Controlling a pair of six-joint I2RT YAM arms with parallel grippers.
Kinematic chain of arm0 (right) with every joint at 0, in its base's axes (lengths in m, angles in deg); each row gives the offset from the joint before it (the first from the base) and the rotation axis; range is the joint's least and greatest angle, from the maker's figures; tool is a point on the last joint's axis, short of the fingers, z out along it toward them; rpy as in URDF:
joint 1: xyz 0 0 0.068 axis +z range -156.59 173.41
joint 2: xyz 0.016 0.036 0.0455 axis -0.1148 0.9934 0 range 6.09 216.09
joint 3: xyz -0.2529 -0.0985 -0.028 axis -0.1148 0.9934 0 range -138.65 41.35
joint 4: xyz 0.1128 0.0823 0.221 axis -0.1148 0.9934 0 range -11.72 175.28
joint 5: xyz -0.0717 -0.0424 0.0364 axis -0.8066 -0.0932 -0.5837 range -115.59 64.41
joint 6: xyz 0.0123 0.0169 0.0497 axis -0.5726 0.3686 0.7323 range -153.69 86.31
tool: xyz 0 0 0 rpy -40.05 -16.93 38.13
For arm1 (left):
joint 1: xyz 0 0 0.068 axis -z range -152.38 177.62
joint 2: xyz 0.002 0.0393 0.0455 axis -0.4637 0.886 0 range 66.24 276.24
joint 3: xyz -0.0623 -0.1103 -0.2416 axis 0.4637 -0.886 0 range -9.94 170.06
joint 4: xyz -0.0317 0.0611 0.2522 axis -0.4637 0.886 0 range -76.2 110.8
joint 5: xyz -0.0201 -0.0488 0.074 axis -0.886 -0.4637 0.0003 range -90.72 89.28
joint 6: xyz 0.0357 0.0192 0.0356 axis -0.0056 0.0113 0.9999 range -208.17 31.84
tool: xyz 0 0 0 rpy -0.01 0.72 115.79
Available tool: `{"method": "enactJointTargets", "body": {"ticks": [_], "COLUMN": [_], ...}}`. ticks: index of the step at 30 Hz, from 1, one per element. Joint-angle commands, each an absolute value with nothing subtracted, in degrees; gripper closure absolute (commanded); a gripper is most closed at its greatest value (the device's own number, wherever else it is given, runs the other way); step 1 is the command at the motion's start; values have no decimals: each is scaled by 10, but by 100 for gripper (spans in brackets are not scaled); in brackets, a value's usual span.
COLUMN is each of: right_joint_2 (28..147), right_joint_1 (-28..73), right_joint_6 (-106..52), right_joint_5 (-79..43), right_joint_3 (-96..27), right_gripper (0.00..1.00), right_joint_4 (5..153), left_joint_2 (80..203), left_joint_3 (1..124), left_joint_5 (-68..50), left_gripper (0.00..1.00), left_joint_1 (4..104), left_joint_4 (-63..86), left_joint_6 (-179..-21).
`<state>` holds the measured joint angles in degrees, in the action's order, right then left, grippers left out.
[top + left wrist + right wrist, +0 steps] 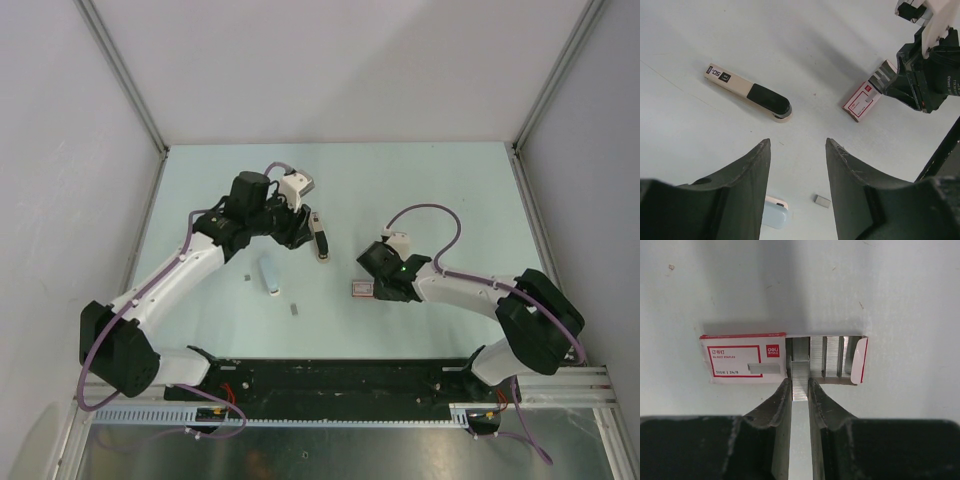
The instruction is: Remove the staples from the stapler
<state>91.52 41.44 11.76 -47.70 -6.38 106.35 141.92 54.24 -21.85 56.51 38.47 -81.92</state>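
1. Grey staple strip (800, 374) was pinched in my right claw (800, 383), at the open tray of the red-and-white box (742, 360).
2. My left claw (797, 147) hung spread and empty; the stapler (777, 215) lay near it, loose staples (822, 201) beside.
3. Judgement: keep the strip level, release gently.

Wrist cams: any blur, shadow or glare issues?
Right wrist: staple box print sharp, staple strip in the shut right pincer crisp, soft shadow band above the box; left wrist: left pincer dark and slightly soft, table free of glare.
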Motion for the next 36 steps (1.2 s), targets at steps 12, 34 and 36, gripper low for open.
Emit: {"method": "enactJointTargets", "body": {"ticks": [12, 34, 36], "right_joint_2": [910, 912, 913], "right_joint_1": [414, 404, 402], "right_joint_6": [130, 121, 120], "right_joint_5": [-490, -489, -487], "right_joint_3": [-84, -84, -84], "right_gripper": [99, 98, 97], "right_joint_4": [1083, 1073, 1071], "left_joint_2": [1393, 1381, 1381], "left_joint_3": [535, 529, 529], "left_joint_5": [-221, -225, -225], "left_gripper": [48, 47, 47], "left_joint_1": [571, 575, 575], "left_joint_4": [383, 383, 383], "left_joint_6": [-783, -780, -780]}}
